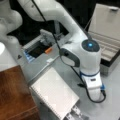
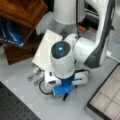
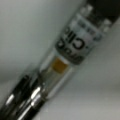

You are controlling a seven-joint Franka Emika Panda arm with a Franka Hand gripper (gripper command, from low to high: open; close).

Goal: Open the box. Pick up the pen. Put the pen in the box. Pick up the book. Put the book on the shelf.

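The box stands open, its lid point(image 1: 107, 20) raised over the beige compartmented inside point(image 1: 106, 47); one corner of the box point(image 2: 107, 100) shows in a front view's bottom right. The white spiral-bound book point(image 1: 53, 92) point(image 2: 46, 50) lies flat on the grey table beside the reddish-brown shelf point(image 1: 15, 95) point(image 2: 22, 10). My gripper point(image 1: 75, 112) point(image 2: 35, 75) is low, at the book's near corner, with the hand pointing almost straight down at the table. The pen point(image 3: 62, 62) fills the wrist view very close up, clear and silver sections against a pale surface. No fingers show there.
A dark open recess with an orange piece point(image 1: 48, 50) sits behind the book. A blue item point(image 2: 11, 35) rests under the shelf top. A black perforated board point(image 2: 15, 107) lies at a front view's bottom left. The arm's cable point(image 1: 98, 100) loops beside the hand.
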